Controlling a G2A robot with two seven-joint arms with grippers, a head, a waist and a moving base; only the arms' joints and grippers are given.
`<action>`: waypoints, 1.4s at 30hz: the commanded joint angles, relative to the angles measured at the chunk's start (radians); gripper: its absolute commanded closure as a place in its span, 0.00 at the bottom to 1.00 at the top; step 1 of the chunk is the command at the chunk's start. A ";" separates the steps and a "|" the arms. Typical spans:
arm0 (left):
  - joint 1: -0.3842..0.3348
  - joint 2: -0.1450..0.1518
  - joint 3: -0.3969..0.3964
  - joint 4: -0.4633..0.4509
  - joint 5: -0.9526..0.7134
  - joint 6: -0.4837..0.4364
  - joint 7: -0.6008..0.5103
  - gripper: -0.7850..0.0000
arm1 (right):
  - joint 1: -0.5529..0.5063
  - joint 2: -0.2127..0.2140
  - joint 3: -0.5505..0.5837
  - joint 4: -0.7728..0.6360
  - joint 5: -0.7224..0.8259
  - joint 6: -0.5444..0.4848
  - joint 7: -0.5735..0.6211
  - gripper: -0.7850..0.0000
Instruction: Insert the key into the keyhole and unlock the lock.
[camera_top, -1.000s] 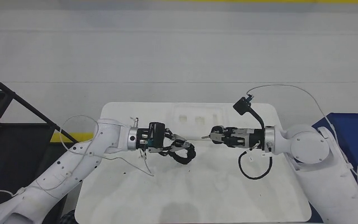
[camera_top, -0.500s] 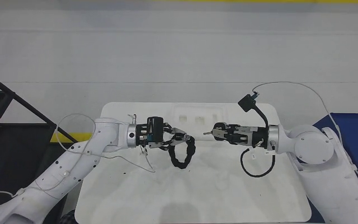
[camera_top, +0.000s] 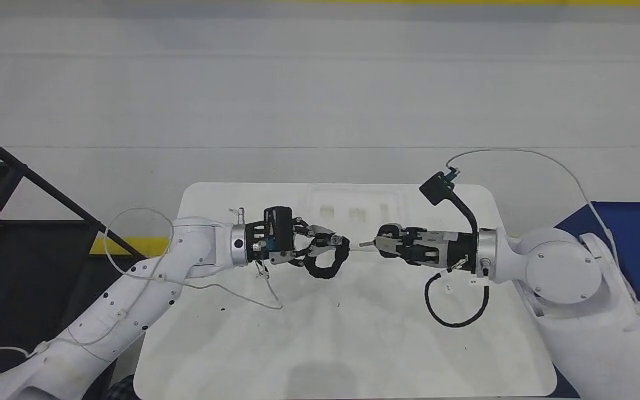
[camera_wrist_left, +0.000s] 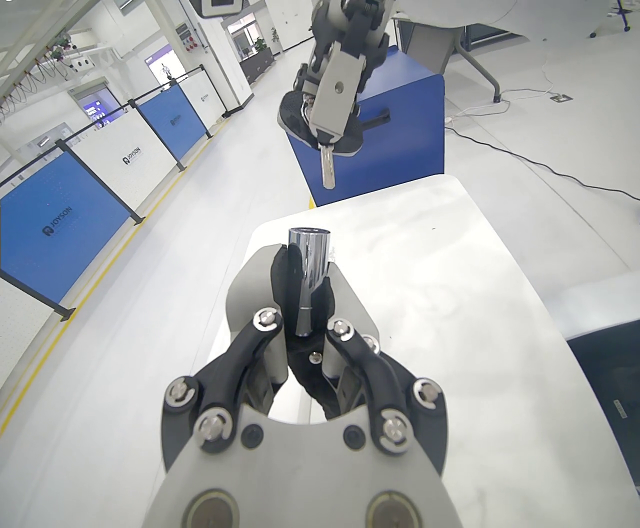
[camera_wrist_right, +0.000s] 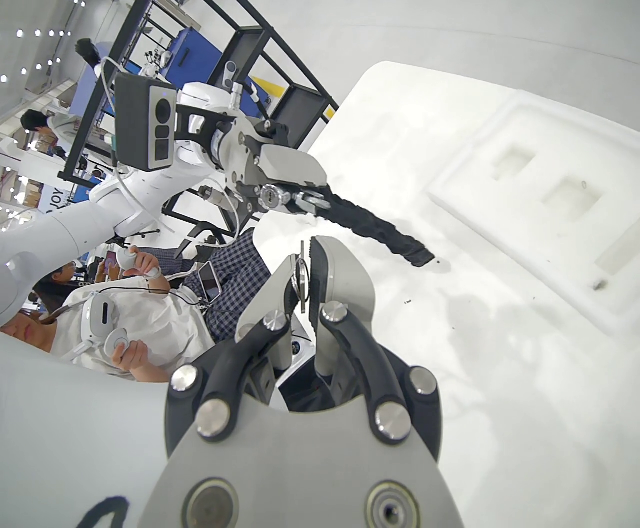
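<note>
Now the lock is held above the bench by the left jaws, which are clenched on its chrome cylinder, with the keyhole end turned toward the other arm. The key is pinched at its head between the right jaws, clenched too, and its blade points at the lock. The tip is near the keyhole but apart from it, so the insertion is judged as not yet begun.

The cylinder seems to be hard, smooth metal and probably slippery, so a firm hold around its middle is advised. The black cable is bendable and trails from the cylinder; no support can be expected from it. The key is thin, light and stiff. It is best taken at the flat head, since a hold on the blade would block the entry, and it may twist in the jaws when it is turned.

From the right wrist the round keyhole is seen face-on. From the left wrist the cylinder is seen along its side and the blade at full length. From the top the gap between tip and lock is judged best, and a foam tray is seen behind.
</note>
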 joint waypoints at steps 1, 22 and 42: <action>-0.002 -0.009 0.016 -0.019 -0.001 0.011 -0.019 1.00 | 0.000 0.003 -0.002 -0.046 -0.032 0.034 0.014 1.00; -0.055 -0.093 0.090 0.012 0.071 0.089 -0.023 1.00 | 0.000 0.021 -0.005 -0.183 -0.189 0.208 0.011 1.00; -0.016 -0.114 0.048 0.008 0.105 0.076 -0.032 1.00 | 0.005 0.029 -0.040 -0.183 -0.243 0.236 0.010 1.00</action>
